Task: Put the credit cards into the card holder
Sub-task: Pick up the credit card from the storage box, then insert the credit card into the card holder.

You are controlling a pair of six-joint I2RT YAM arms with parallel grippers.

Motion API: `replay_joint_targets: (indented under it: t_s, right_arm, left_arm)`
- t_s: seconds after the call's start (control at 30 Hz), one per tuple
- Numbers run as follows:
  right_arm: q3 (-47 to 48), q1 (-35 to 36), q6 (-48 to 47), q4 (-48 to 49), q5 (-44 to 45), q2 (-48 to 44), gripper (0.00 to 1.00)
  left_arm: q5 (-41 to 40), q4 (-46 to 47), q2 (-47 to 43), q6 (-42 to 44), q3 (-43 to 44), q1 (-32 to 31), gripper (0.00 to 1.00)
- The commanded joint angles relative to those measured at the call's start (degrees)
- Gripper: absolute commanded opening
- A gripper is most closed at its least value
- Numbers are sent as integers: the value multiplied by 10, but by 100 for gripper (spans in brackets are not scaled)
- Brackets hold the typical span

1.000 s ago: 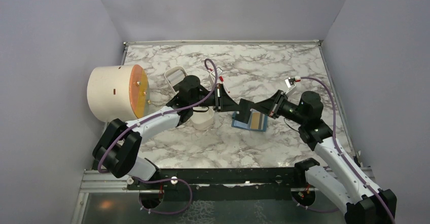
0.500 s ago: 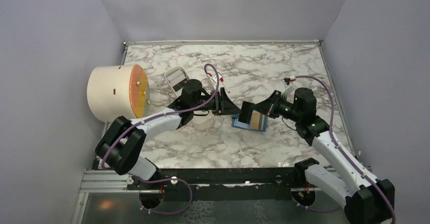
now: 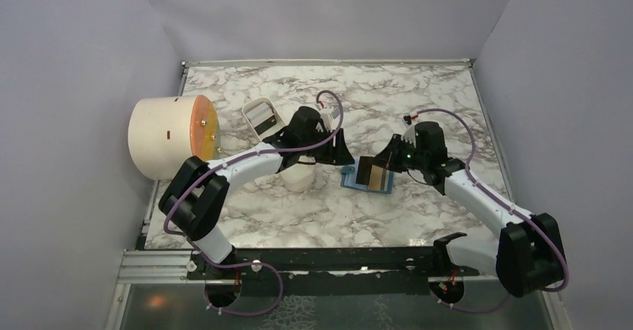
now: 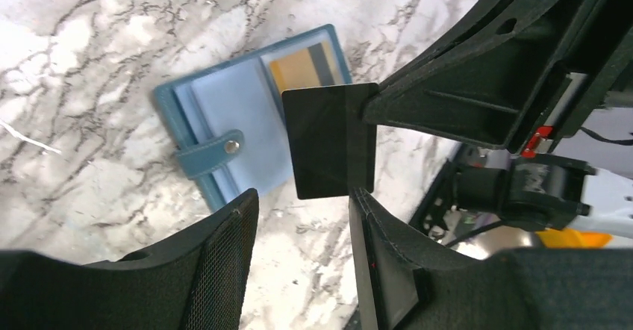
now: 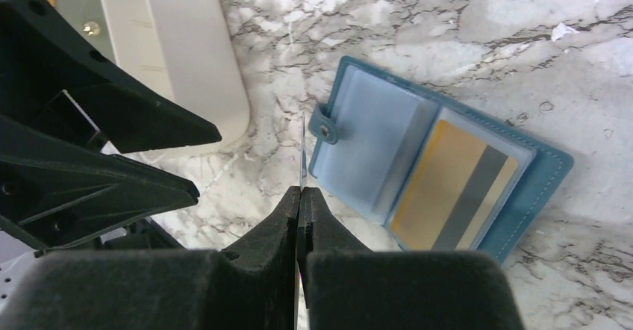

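The teal card holder (image 4: 224, 132) lies open on the marble, and a yellow-orange credit card (image 5: 451, 184) with a grey band sits in its right pocket. My right gripper (image 5: 301, 190) is shut on the dark grey credit card (image 4: 328, 139), which stands on edge just right of the holder's snap. In the right wrist view this card (image 5: 302, 147) shows only as a thin line. My left gripper (image 4: 302, 203) is open, its fingertips (image 4: 240, 209) just short of the dark card's edge and not touching it. From above, both grippers meet over the card holder (image 3: 357, 184).
A cream cylinder (image 3: 160, 137) with a round orange face lies at the left. A short white pot (image 5: 186, 54) sits under the left arm, a small white frame (image 3: 259, 116) behind it. Grey walls close in the table's sides and back.
My left gripper has opened and let go of the dark card, which only the right gripper holds now. The right arm's wrist has swung inward over the holder.
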Motion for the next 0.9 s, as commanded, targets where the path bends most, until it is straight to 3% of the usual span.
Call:
replay_joint_targets:
  t_s: [0.0,0.4,0.87]
  right_arm:
    - [18,-14,-23,34,19,32,1]
    - [-4,-70,-35,80,-11,83,1]
    - [-30,-110,-33,121,-30,109,1]
  left_arm:
    - [-50,-68,46,75,42,-12,49]
    - [-97,-151,152,142,130,-41,51]
    - [-148,-188,189,174,162,-59,52]
